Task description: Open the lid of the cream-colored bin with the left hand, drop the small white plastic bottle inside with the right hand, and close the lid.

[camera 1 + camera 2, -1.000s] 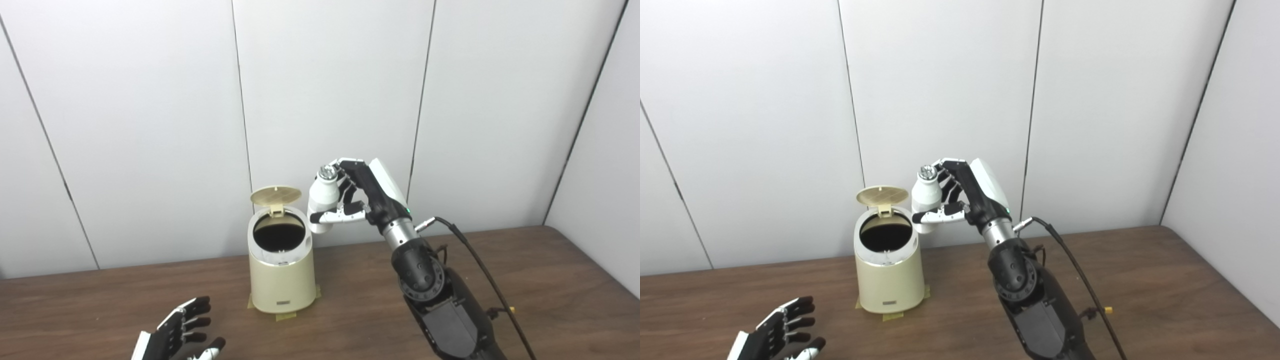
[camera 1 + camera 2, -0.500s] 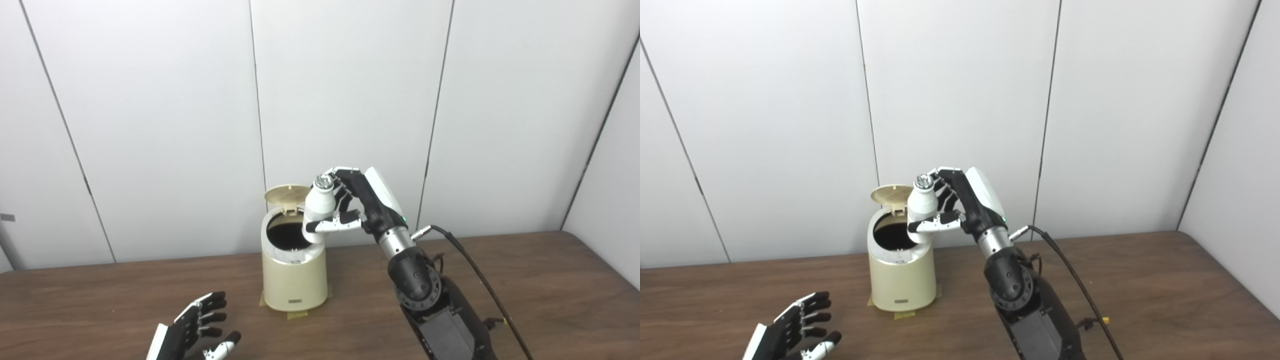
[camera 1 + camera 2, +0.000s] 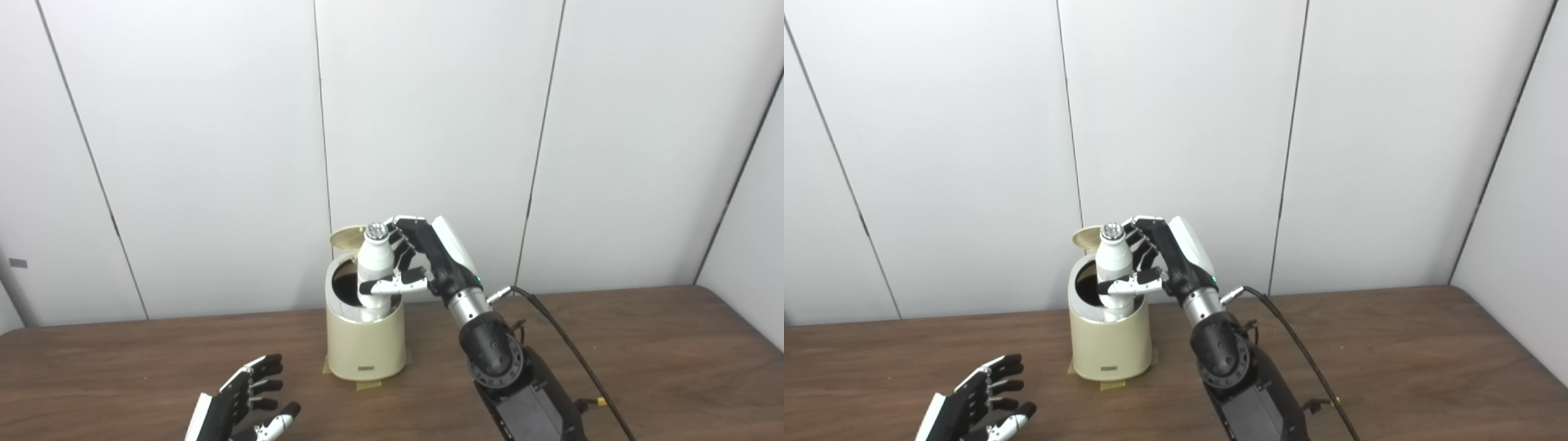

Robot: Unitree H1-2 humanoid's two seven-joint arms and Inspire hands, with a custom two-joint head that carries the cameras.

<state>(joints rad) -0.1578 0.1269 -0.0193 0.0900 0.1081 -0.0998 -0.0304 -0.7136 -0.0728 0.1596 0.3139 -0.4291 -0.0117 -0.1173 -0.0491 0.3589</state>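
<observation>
One second on, my right hand [image 3: 422,263], gripping the bottle [image 3: 374,266], has carried it over the open bin [image 3: 365,343], ready to drop, while my left hand [image 3: 245,404] waits open.

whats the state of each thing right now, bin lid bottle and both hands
bin: upright on the table, taped at its base
lid: open, tipped back
bottle: upright, held over the bin's mouth
right hand: shut on the bottle
left hand: open, holding nothing

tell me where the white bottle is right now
Centre of both views: the white bottle is upright in the right hand, over the open cream bin.
</observation>
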